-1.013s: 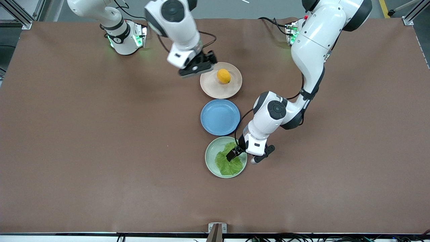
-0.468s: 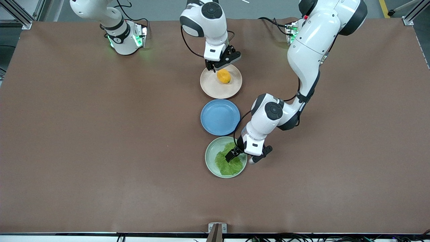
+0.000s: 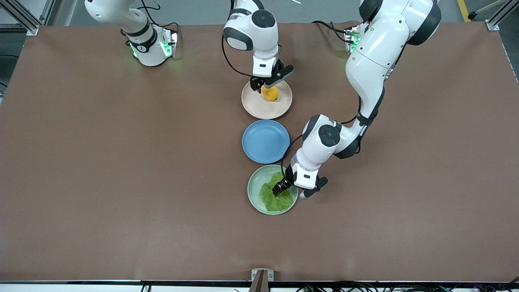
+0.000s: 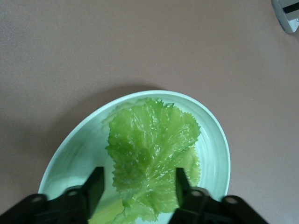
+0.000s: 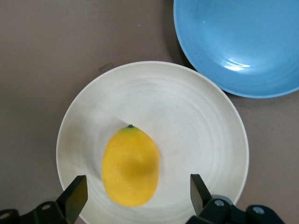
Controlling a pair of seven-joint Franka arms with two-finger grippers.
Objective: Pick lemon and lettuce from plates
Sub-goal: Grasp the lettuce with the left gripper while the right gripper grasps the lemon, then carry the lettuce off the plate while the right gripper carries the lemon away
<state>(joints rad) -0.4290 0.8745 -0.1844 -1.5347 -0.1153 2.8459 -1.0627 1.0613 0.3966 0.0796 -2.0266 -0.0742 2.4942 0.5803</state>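
A robotics lab: two white Franka arms bolted to a brown-covered desk (image 3: 101,162), aluminium framing (image 3: 24,16) at the corners, cables (image 3: 324,25) trailing from the bases.

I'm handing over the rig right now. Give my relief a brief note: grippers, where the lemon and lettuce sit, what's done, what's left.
Right gripper: open, over the lemon, which lies on the beige plate.
Left gripper: open, fingers either side of the lettuce in the green plate.
The blue plate sits between the two.
Done: both grippers lined up.
Left: close, lift both items off their plates.
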